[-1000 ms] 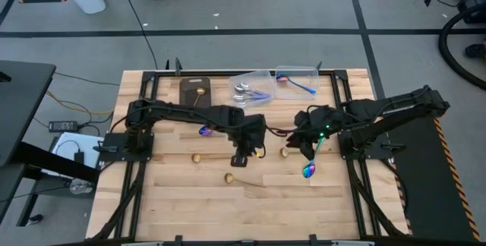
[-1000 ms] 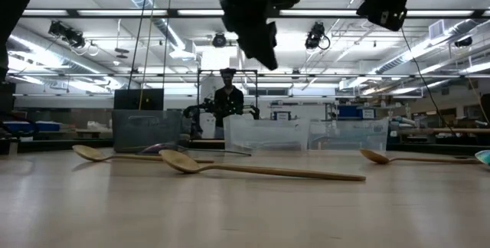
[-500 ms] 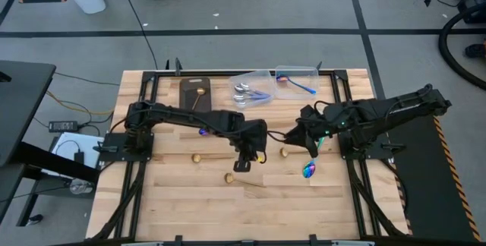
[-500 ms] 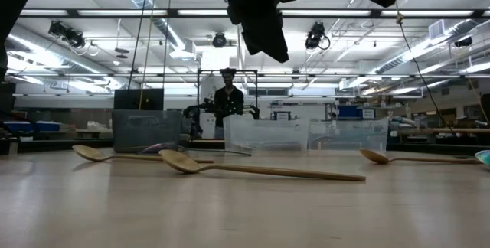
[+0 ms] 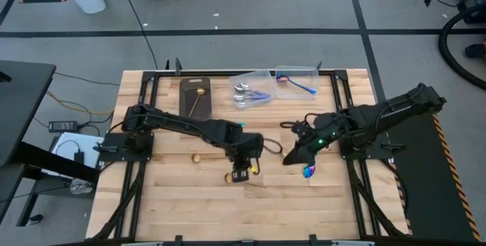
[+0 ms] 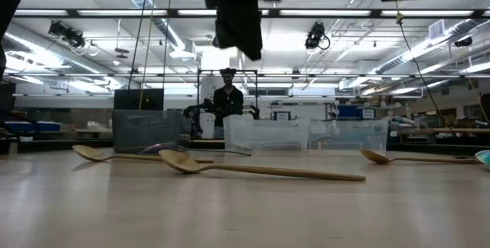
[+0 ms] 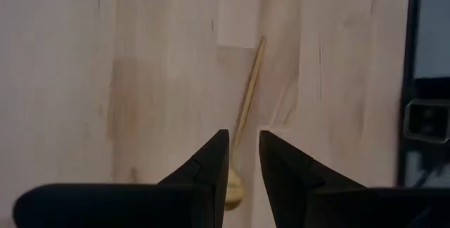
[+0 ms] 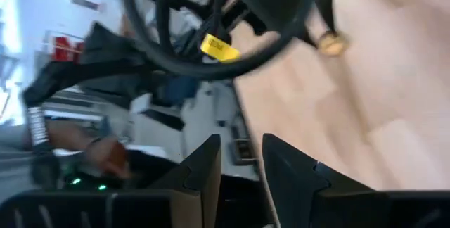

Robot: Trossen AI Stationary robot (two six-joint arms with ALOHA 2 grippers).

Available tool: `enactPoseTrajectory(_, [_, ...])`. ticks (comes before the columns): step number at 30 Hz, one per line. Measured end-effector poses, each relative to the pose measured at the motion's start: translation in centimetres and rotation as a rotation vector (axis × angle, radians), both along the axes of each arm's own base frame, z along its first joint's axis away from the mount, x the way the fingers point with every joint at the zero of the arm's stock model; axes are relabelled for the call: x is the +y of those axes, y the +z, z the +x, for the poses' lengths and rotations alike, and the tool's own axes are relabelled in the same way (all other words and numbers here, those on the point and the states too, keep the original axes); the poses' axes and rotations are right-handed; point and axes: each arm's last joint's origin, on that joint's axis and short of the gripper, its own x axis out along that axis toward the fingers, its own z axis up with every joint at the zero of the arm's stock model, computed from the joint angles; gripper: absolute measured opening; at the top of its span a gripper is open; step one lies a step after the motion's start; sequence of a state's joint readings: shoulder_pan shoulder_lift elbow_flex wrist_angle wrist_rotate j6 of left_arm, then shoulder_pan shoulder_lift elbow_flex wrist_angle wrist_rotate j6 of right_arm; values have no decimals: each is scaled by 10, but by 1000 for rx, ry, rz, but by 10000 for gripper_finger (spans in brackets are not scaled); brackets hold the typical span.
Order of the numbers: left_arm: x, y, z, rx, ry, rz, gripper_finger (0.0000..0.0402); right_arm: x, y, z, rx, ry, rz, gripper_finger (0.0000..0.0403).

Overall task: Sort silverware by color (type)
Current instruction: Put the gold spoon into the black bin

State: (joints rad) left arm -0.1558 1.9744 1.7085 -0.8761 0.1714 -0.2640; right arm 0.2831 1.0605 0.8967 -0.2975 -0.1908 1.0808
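My left gripper point(image 5: 241, 171) hovers above the table with its fingers a little apart, open point(image 7: 244, 138). Straight below it lies a gold spoon point(image 7: 242, 122), also seen in the low view point(image 6: 230, 168), and it touches nothing. My right gripper point(image 5: 292, 155) is open point(image 8: 239, 143), raised near the table's middle. A rainbow spoon point(image 5: 307, 171) lies flat just right of it. Two other gold spoons point(image 5: 196, 157) point(image 6: 398, 158) lie on the wood.
At the far edge, a dark tray point(image 5: 190, 88) holds a gold spoon. Beside it, one clear container point(image 5: 249, 88) holds silver spoons and another point(image 5: 298, 79) a rainbow spoon. A person point(image 6: 228, 99) stands beyond the table. There is bare wood along the near edge.
My left gripper has moved toward the near edge and now hangs over the nearest gold spoon. My right gripper has swung toward the near edge, away from the rainbow spoon's handle. The spoons have stayed where they were.
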Motion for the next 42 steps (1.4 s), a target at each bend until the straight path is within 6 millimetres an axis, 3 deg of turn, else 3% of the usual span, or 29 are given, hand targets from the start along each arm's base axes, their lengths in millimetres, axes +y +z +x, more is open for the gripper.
enactPoseTrajectory(5, [-22, 16, -15, -53, -78, 193, 87, 20, 15, 1, -167, 13, 43, 105])
enactPoseTrajectory(10, [-43, 26, -27, -79, -133, 267, 87, 30, 24, -1, -246, 13, 89, 93])
enactPoseTrajectory(15, [-59, 35, -37, -119, -218, 307, 87, 35, 15, 2, -177, -61, 90, 87])
enactPoseTrajectory(21, [-69, 47, -35, -247, -260, 311, 87, 54, 4, 12, -213, -84, -7, 87])
enactPoseTrajectory(30, [-93, 44, -32, -425, -315, 271, 87, 74, -12, 15, -155, -41, -26, 87])
enactPoseTrajectory(35, [-88, 28, -40, -449, -275, 221, 86, 69, -18, 4, -45, -53, -94, 87])
enactPoseTrajectory(42, [-68, 18, -60, -464, -132, 139, 86, 33, -46, -11, 304, -121, -335, 87])
